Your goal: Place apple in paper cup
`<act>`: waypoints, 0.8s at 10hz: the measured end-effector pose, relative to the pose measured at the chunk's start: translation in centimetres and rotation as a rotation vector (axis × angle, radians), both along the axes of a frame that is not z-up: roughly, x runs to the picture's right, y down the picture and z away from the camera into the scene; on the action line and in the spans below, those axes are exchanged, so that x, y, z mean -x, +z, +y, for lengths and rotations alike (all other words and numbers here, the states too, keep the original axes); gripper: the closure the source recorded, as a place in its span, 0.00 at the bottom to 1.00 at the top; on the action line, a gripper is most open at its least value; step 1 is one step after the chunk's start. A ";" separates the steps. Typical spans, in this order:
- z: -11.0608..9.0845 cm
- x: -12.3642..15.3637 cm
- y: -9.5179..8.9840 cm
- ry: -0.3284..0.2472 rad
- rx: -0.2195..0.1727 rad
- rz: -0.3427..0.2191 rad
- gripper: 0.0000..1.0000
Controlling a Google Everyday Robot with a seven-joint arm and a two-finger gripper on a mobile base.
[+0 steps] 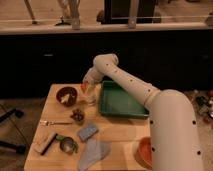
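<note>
One apple (pixel 83 87) — a thin, tapering orange-red thing — sat pinched in the hand (pixel 85 88), just left of the green tray (pixel 121 99). One white paper cup (pixel 90 98) stood upright below it, beside the tray's left wall. Further left of the tray was one dark bowl (pixel 66 95); an orange bowl (pixel 145 150) lay on the worktop (pixel 117 135) below the tray.

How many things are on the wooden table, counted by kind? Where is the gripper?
Bowls: 2, dark and orange
Trays: 1
Metal cups: 1
Sponges: 1
Cloths: 1
Brushes: 1
Forks: 1
Paper cups: 1
Small dark objects: 1
Total: 10
The gripper with the apple is beside the dark bowl.
</note>
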State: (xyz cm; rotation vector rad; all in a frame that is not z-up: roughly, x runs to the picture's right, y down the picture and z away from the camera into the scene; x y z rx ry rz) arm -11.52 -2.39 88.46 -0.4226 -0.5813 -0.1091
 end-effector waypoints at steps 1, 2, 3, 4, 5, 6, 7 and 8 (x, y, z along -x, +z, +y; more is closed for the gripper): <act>-0.2 0.0 -0.2 -0.013 0.007 -0.017 1.00; -0.3 -0.2 -0.2 -0.025 0.018 -0.036 1.00; -0.4 -0.3 -0.3 -0.043 0.031 -0.060 1.00; -0.7 -0.2 -0.5 -0.080 0.043 -0.091 1.00; -0.9 -0.2 -0.6 -0.104 0.050 -0.109 1.00; -1.2 -0.5 -0.7 -0.128 0.054 -0.129 1.00; -1.3 -1.4 -0.8 -0.180 0.064 -0.162 1.00; -1.2 -1.7 -0.9 -0.239 0.074 -0.189 1.00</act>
